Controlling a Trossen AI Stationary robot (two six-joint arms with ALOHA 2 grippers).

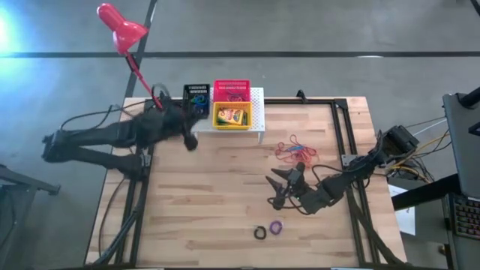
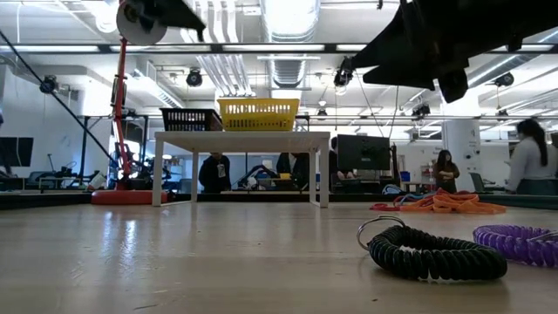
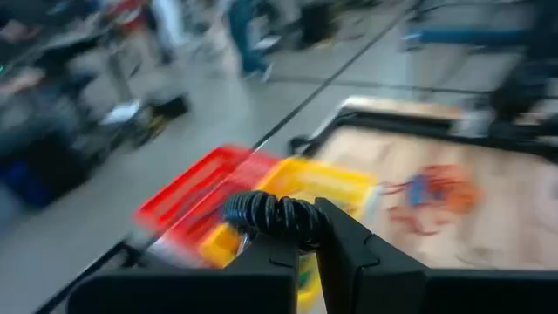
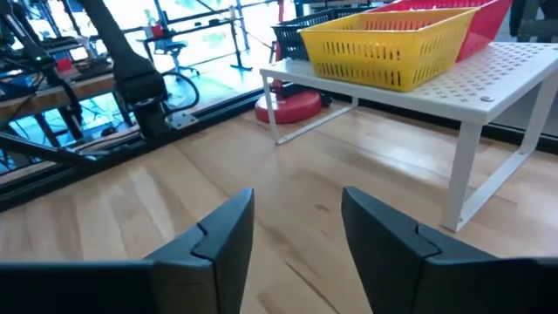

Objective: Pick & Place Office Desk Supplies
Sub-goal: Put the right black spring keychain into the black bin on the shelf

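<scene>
We see the pale wooden bench carrying, at its far edge, a white perforated metal stand with a red mesh basket and a yellow mesh basket on top, the yellow one holding a yellow-green crayon box. A black mesh basket sits just beside them, towards the far left corner, with small items inside that we cannot make out. A red desk lamp leans out beyond that corner, its stem crossing just behind the left arm.

The left tool hovers near the stand's left end, beside the black basket, its fingers clamped on a black coiled ring.

The right tool hangs over the bench's right half with its fingers apart and nothing between them. A tangle of thin red-orange rubber bands lies just beyond it. Near the bench's front edge another black coiled ring and a purple coiled ring lie just beside each other.
</scene>
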